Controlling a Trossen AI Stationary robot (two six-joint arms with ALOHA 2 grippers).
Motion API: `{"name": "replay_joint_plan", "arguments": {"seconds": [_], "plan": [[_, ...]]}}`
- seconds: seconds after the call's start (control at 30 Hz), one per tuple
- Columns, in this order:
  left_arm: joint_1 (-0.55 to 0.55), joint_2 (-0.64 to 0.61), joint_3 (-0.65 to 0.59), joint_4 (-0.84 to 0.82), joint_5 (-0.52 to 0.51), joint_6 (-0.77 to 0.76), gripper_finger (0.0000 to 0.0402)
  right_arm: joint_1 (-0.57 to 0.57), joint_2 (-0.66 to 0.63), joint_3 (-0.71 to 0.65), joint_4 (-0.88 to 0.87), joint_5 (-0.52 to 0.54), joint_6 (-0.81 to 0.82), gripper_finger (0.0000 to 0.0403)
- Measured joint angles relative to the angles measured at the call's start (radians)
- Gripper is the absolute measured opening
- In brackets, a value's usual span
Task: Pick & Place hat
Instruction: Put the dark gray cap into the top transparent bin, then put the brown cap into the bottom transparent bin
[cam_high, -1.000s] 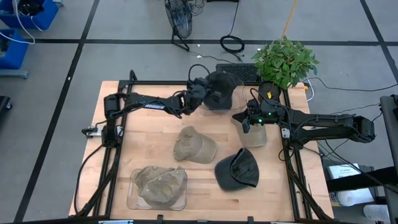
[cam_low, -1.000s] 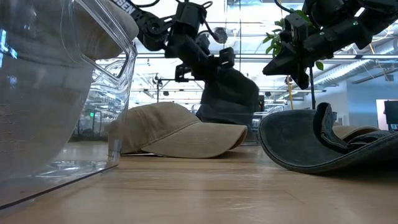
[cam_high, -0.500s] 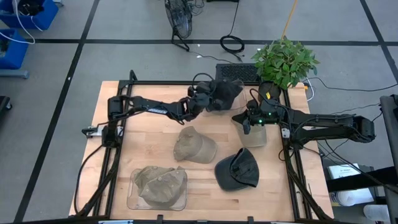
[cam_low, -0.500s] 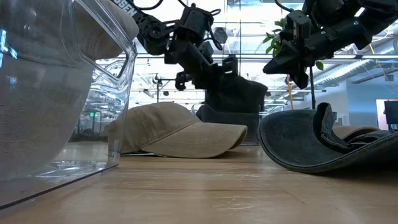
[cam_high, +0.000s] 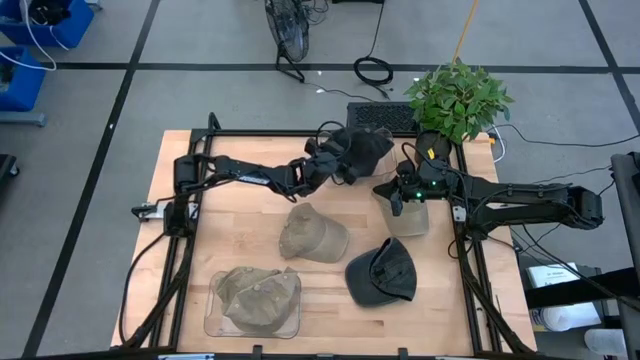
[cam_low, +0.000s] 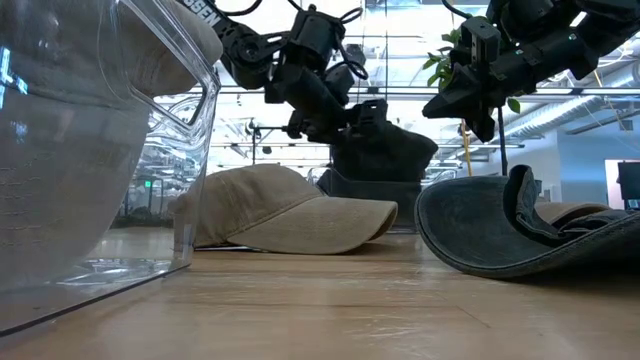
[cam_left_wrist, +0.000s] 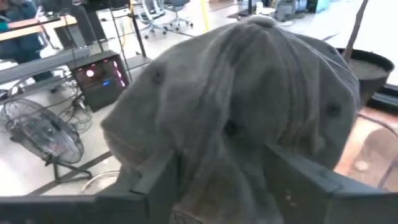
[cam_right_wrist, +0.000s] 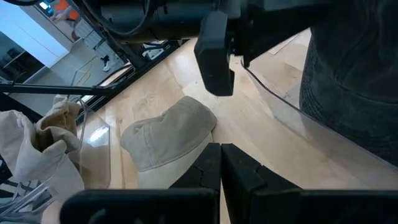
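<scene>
high view: left gripper (cam_high: 340, 165) is letting go of the dark grey hat (cam_high: 362, 148); right gripper (cam_high: 393, 200), fingers pressed together and empty, hovers just beside it.

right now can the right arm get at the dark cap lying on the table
Probably yes. The right gripper hangs shut and empty just behind the dark cap, with bare table between them; the left gripper is releasing another hat well clear.

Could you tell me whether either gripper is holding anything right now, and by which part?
The left gripper is letting go of the dark grey hat. The right gripper holds nothing; its jaws are shut.
</scene>
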Motion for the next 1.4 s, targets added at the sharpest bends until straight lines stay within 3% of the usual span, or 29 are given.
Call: {"name": "replay_joint_plan", "arguments": {"seconds": [0.23, 0.47, 0.57, 0.67, 0.87, 1.0, 1.1, 1.23, 1.4], "plan": [[0.0, -0.13, -0.001, -0.095, -0.024, 0.13, 0.0327, 0.0, 0.0, 0.0, 0.0, 0.001, -0.002, 0.0], [-0.001, -0.348, -0.001, -0.354, -0.082, 0.146, 0.034, 0.0, 0.0, 0.0, 0.0, 0.004, -0.029, 0.0], [-0.015, -0.433, 0.0, -0.492, -0.087, 0.081, 0.0315, 0.0, 0.0, 0.0, 0.0, 0.005, -0.029, 0.0], [-0.046, -0.502, 0.0, -0.598, -0.09, -0.024, 0.0264, 0.0, 0.0, 0.0, 0.0, 0.005, -0.032, 0.0], [-0.137, -0.542, 0.0, -0.772, -0.085, -0.222, 0.0116, 0.0, 0.0, 0.0, 0.0, 0.005, -0.034, 0.0], [-0.203, -0.541, 0.0, -0.874, -0.022, -0.345, 0.0018, 0.0, 0.0, 0.0, 0.0, 0.005, -0.033, 0.0], [-0.246, -0.531, 0.0, -0.937, 0.032, -0.38, 0.0015, 0.0, 0.0, 0.0, 0.0, 0.004, -0.033, 0.0], [-0.297, -0.532, 0.0, -1.008, 0.128, -0.273, 0.0017, 0.0, 0.0, 0.0, 0.0, 0.003, -0.033, 0.0], [-0.346, -0.532, 0.0, -1.026, 0.111, -0.31, 0.0005, 0.0, 0.0, 0.0, 0.0, 0.003, -0.031, 0.0]]}}
